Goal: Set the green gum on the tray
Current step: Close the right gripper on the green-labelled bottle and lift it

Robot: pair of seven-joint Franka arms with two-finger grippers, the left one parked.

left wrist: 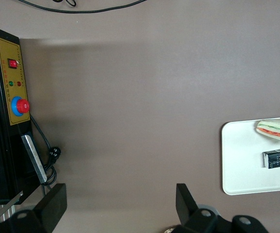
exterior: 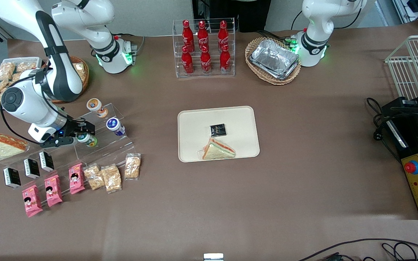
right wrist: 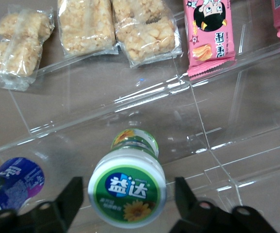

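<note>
Gripper (right wrist: 127, 194) wide open astride green gum (right wrist: 128, 188), no contact.

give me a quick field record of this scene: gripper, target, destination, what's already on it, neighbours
gripper: gripper open, fingers either side of the green gum
target: green gum on the clear acrylic step stand, not yet lifted
destination: tray at table centre
on tray: sandwich, small black packet
neighbours: blue-lidded canister and white-lidded canister on the same stand
</note>
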